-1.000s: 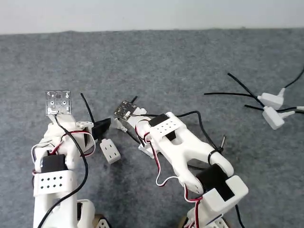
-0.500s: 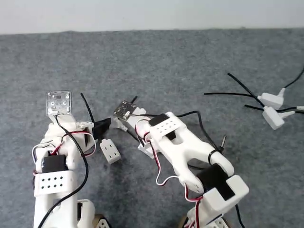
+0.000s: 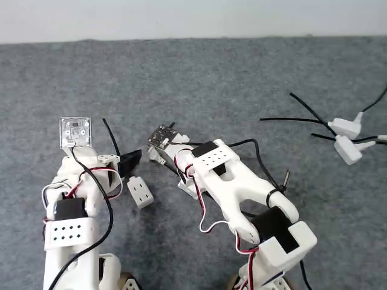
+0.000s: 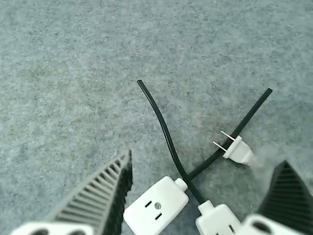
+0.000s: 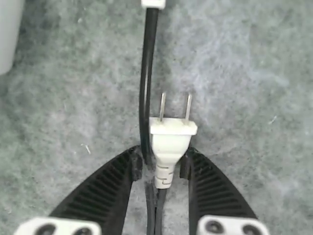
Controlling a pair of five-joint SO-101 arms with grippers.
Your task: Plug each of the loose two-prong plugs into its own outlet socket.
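With right gripper (image 5: pixel 161 157) jaws I am straddling the two-prong plug (image 5: pixel 172 137) lying centrally on the table (image 3: pixel 254 72), left gripper (image 4: pixel 205 164) jaws gaping over the outlet socket (image 4: pixel 156 206); next, I judge: aligning prongs to slots.

The site is presenting as a robotics lab bench rather than a lived-in room. Grey felt (image 3: pixel 230 78) is covering the whole work surface and is meeting a plain pale wall (image 3: pixel 193 18). A white plastic left arm (image 3: pixel 72 205) and right arm (image 3: pixel 242 187) are standing side by side, trailing loose red, black and white wiring (image 3: pixel 202 211). A two-prong plug (image 5: pixel 168 139) and a socket (image 4: pixel 156 205) are sitting on short black cords (image 4: pixel 156 112) that are ending in bare cut tips.
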